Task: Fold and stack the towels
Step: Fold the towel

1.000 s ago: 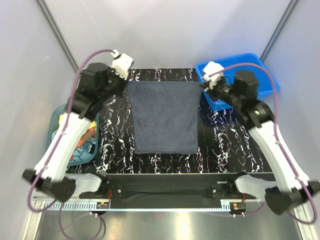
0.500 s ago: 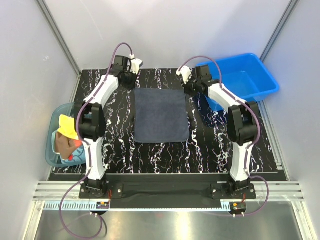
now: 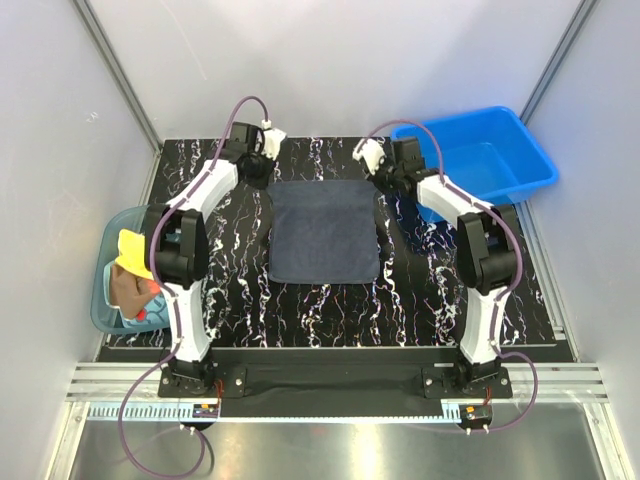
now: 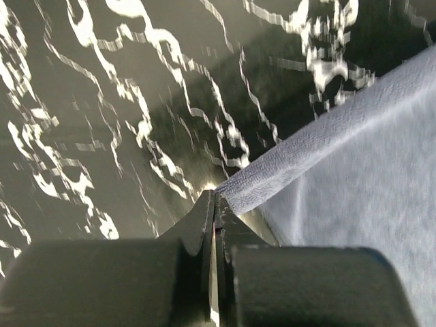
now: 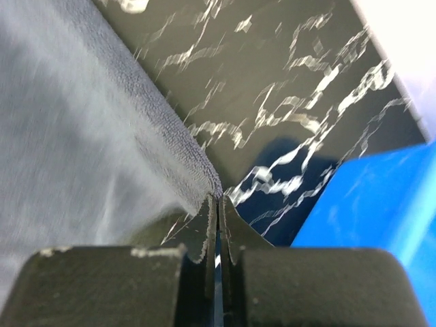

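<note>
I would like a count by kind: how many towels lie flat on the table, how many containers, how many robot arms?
Towels flat on the table: 0 (dark blue towel held up by its far corners)
Containers: 2 (blue bin, teal tub)
Robot arms: 2 (left arm, right arm)
Total: 4

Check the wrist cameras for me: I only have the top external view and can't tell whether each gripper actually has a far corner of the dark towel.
Observer: In the left wrist view, the left gripper has its jaws pressed shut, with a corner of the dark towel pinched at the tips.
Operator: Now the right one.
Observer: In the right wrist view, the right gripper is shut too, and the towel's other far corner runs into its tips.
Operator: Confirm clearance from the bin.
Observer: The blue bin sits beside that gripper, with bare table between it and the towel's edge.
</note>
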You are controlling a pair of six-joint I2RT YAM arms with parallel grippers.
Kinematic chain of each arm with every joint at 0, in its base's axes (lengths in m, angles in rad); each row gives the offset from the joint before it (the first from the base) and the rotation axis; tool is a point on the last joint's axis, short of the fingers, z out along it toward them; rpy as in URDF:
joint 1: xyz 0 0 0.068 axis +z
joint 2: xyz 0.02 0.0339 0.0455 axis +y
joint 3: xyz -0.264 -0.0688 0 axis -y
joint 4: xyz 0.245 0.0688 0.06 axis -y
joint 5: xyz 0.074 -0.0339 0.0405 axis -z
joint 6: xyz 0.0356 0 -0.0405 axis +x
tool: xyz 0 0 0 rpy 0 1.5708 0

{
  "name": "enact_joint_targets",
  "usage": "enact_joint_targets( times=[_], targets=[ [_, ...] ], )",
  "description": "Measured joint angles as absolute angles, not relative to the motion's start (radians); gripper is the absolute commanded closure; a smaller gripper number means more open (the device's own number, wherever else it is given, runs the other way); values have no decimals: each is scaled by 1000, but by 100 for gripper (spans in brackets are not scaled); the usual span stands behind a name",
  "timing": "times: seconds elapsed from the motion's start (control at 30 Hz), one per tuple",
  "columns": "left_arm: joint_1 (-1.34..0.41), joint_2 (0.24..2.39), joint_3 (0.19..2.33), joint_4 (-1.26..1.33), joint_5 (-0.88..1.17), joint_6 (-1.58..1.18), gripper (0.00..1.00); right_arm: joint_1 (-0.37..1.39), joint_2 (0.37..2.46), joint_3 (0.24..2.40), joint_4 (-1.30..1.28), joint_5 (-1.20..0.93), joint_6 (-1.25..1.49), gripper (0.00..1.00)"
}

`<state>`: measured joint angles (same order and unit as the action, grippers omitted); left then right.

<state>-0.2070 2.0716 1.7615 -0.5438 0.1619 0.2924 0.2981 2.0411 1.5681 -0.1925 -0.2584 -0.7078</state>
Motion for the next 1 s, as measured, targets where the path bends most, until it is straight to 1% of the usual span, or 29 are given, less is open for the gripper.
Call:
enact_joint_targets(
  times=[0.13,0.37,0.63,0.83,1.0],
  targets=[
    [-210,2024,1697,-538,158,291,100,298,1958,1414,-141,-257,-715,100],
    [-242,1831,1468,-506,157,290,100,299,1756,1172,-61,-301,-696,100],
    [-278,1674,1337,-501,157,266,100,313,1574,1016,-53,-319,-636,100],
    [-311,1570,1208,-507,150,233,100,360,1505,918,-81,-313,-576,100],
    [-339,1522,1136,-499,145,193,100,415,1497,868,-111,-276,-509,100]
  ],
)
